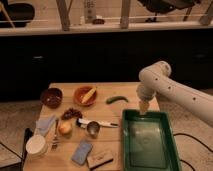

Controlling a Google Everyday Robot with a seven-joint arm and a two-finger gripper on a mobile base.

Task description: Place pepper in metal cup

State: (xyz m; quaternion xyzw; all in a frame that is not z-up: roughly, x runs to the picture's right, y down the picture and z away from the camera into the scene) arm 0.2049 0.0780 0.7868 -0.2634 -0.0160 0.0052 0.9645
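The green pepper (pixel 116 99) lies on the wooden table (pixel 110 142) right of the orange bowl. The metal cup (pixel 93 129) sits mid-table, a separate white-and-dark tool lying behind it. My gripper (pixel 144 107) hangs from the white arm over the far edge of the green tray, a short way right of the pepper and well away from the cup.
A green tray (pixel 147 142) fills the table's right side. An orange bowl (pixel 85 95) holds a yellow piece of food. A dark red bowl (pixel 51 96), a white paper cup (pixel 37 145), an onion (pixel 65 128), a blue sponge (pixel 81 151) and a cloth stand at the left.
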